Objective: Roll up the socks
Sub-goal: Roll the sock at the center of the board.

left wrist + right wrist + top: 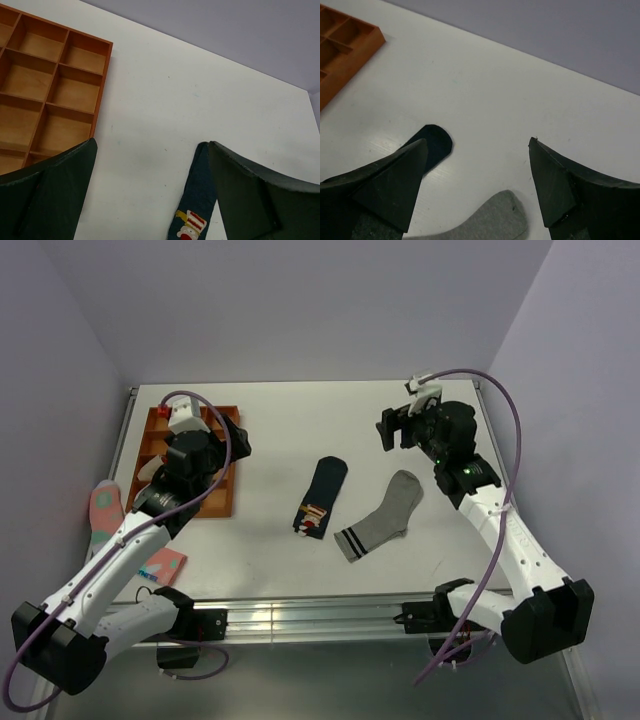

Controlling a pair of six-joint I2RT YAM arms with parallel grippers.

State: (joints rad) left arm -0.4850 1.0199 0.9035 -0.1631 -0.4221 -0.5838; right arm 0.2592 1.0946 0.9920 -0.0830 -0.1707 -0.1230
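The dark navy sock with a red-and-white patch lies flat at mid-table, toe pointing away; it also shows in the left wrist view and its toe in the right wrist view. The grey sock with a dark-striped cuff lies flat just right of it, apart from it; its toe shows in the right wrist view. My left gripper is open and empty, raised above the table left of the navy sock. My right gripper is open and empty, raised beyond the grey sock's toe.
An orange wooden compartment tray sits at the left under my left arm, also in the left wrist view. A pink sock with a teal spot lies at the left edge, and another pink piece near the front left.
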